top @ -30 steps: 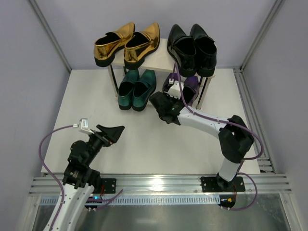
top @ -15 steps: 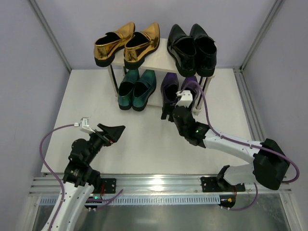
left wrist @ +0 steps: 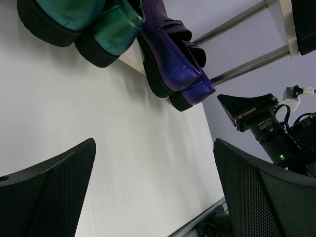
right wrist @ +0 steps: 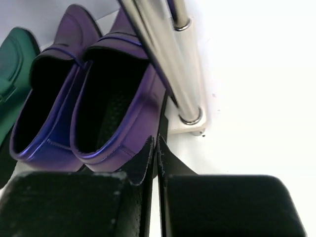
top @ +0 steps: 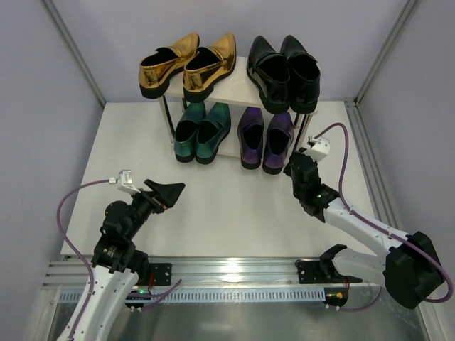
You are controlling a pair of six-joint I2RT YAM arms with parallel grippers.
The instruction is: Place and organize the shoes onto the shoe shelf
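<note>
Purple shoes (right wrist: 74,126) lie just ahead of your right gripper (right wrist: 156,143). Its fingers are pressed flat together on nothing, with only a thin seam between them. In the wrist view the tips sit low at the heel of the right-hand purple shoe, just beside the foot of the shelf's front right post (right wrist: 168,59). You cannot tell from these views whether the tips touch the heel. From above, that gripper (top: 293,167) is at the right front corner of the shoe shelf (top: 231,89), and its arm reaches in from the right side of the table (top: 213,206).

Your left gripper (top: 173,190) has its fingers spread as wide as they go and holds nothing. It hangs over the near left part of the table, well apart from the shelf. Its own camera looks between the two fingers (left wrist: 49,192) across bare table to the heels on the lower tier.

All four pairs are on the shelf, heels toward you and toes toward the back wall. On the lower tier the teal pair (top: 202,131) is on the left and the purple pair is on the right, each pair's shoes side by side. On the top board the gold pair (top: 188,62) is on the left and the black pair (top: 284,67) is on the right. Their heels hang a little over the front edge.
</note>
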